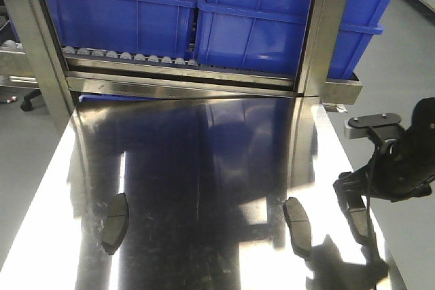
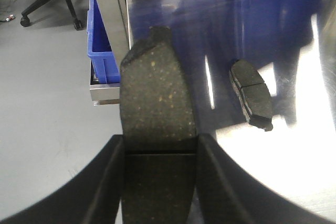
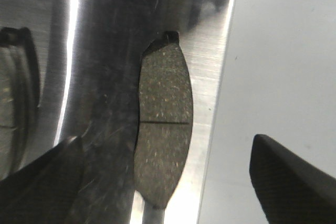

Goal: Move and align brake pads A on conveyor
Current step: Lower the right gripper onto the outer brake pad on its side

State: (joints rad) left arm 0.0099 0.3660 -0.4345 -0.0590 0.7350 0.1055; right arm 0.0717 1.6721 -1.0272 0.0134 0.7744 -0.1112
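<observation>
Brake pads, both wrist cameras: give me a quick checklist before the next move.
1. Left gripper shut on held brake pad: ok.
2. Held brake pad gripped near its groove: ok.
3. Right gripper open: ok.
4. Right gripper straddles edge brake pad on steel table: ok.
5. Edge brake pad well clear of the table's edge: not ok, it lies close.
6. Conveyor in view: ok, the front view shows it.
</observation>
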